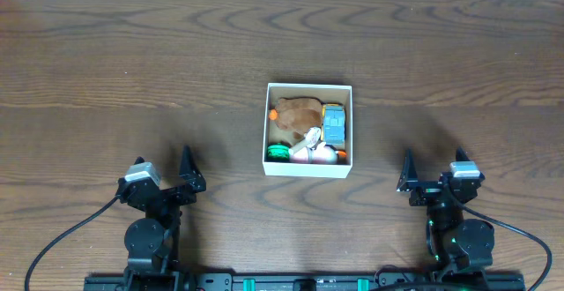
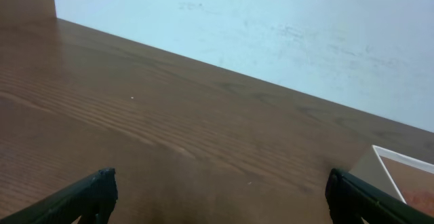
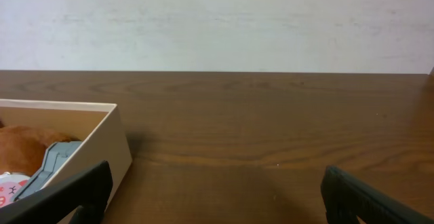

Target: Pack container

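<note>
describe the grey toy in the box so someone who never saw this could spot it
In the middle of the dark wooden table sits a white-walled square container full of small toys. The grey-blue toy lies along its right wall, beside the brown plush. It is the only grey, boxy piece among brown, white and green ones.

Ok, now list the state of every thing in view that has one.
container: open-topped, no lid, toys inside.
brown plush toy: lying inside the container.
grey-blue toy: lying inside, beside the plush.
green toy: inside, in a corner on the robot's side.
left gripper: open, empty, apart from the container.
right gripper: open, empty, apart from the container.
</note>
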You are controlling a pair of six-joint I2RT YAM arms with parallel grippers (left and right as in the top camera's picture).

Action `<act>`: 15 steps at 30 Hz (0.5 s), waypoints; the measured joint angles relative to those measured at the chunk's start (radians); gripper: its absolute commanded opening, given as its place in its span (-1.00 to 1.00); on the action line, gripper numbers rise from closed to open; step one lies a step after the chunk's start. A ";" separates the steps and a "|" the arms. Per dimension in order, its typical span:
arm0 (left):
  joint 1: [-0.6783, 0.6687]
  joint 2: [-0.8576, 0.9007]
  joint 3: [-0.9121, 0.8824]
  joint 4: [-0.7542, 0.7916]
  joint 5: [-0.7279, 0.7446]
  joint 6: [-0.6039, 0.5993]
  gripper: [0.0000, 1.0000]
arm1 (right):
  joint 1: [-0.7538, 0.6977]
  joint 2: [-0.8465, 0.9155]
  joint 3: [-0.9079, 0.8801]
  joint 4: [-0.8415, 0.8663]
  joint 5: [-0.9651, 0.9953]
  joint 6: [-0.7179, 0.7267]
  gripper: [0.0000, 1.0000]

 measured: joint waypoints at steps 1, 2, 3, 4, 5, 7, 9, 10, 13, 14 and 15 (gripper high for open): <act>0.000 0.000 0.000 0.000 0.000 0.000 0.96 | 0.000 0.000 0.000 0.000 0.000 0.000 0.98; 0.000 0.000 0.000 0.000 0.000 0.000 0.96 | 0.000 0.000 0.000 0.000 0.000 0.000 0.98; 0.000 0.000 0.000 0.000 0.000 0.003 0.96 | 0.000 0.000 0.000 0.000 0.000 0.000 0.98; 0.000 0.000 0.000 0.000 0.000 0.003 0.96 | 0.000 0.000 0.000 0.000 0.000 0.000 0.99; 0.000 0.000 0.000 0.000 0.000 0.005 0.96 | 0.000 0.000 0.000 0.000 0.000 0.000 0.98; 0.000 0.000 0.000 0.000 0.000 0.006 0.96 | 0.000 0.000 0.000 0.000 0.000 0.000 0.99; 0.000 0.000 0.000 0.000 0.000 0.006 0.96 | 0.000 0.000 0.000 0.000 0.000 0.000 0.99; 0.000 0.000 0.000 0.000 0.000 0.006 0.96 | 0.000 0.000 0.000 0.000 0.000 0.000 0.98; 0.000 0.000 0.000 0.000 0.000 0.006 0.96 | 0.000 0.000 0.000 0.000 0.000 0.000 0.98; 0.000 0.000 0.000 0.000 0.000 0.006 0.96 | 0.000 0.000 0.000 0.000 0.000 0.000 0.98; 0.000 0.000 0.000 0.000 0.000 0.006 0.96 | 0.000 0.000 0.000 0.000 0.000 0.000 0.98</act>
